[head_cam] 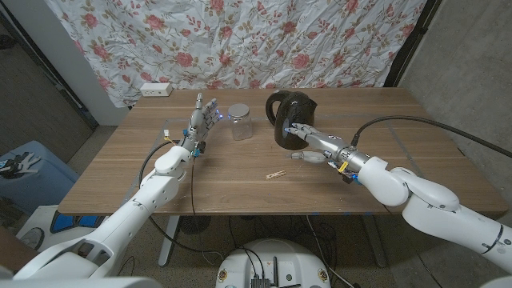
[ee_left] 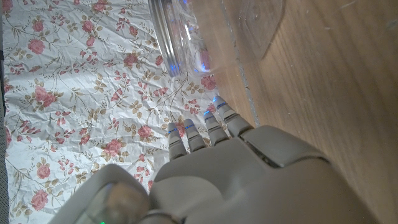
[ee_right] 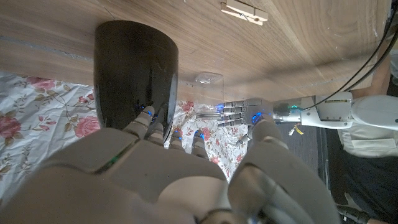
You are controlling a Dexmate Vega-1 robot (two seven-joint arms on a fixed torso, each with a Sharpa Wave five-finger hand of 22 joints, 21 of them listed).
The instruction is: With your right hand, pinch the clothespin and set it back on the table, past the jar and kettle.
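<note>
Currently, your inventory reads as follows: one small pale wooden clothespin (head_cam: 276, 174) lying flat on the brown wooden table (head_cam: 120, 160), nearer the front edge than the other items, untouched and a little apart from your right hand (head_cam: 308, 144); that right hand holds nothing, fingers apart and extended, hovering just beside the glossy black rounded kettle (head_cam: 290, 116), its fingertips (ee_right: 147, 115) close against the kettle's dark wall in the right wrist view; one clear glass jar (head_cam: 240, 122) with a silver lid, upright, just left of the kettle and apart from it; your left hand (head_cam: 205, 118) stands beside the jar on its far-left side, fingers straight and spread, gripping nothing; behind the table hangs a white cloth printed with red roses (head_cam: 240, 40); a white power strip (head_cam: 155, 90) sits at the far left corner.
</note>
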